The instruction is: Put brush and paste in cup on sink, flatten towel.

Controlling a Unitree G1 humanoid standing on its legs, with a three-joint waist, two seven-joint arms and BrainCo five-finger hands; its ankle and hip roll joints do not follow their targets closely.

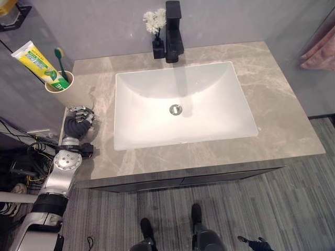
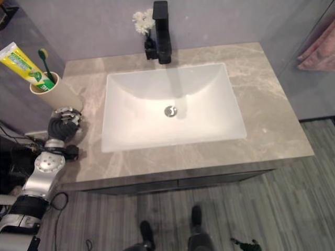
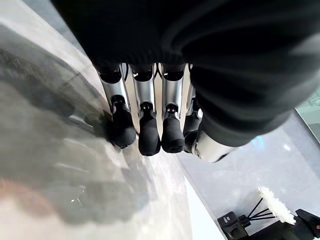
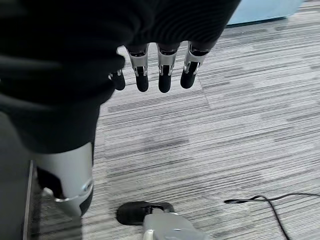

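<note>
Cup loaded, left hand close beside it; towel not yet flattened

The cup [image 1: 58, 86] stands on the counter [image 1: 272, 104] at ten o'clock from the basin [image 1: 180, 104], already holding the toothbrush [image 1: 60, 60] and toothpaste [image 1: 36, 61]. The left hand [image 1: 78, 119] rests at the cup's six o'clock, fingers [image 3: 142, 125] curled in and nearly closed, empty. A careless lift could clip the top-heavy cup and tip it. The right hand [image 4: 155, 65] hangs over the floor, fingers loose, well away from the pink towel [image 1: 320, 51] at three o'clock; a long reach there risks a missed grasp.
</note>
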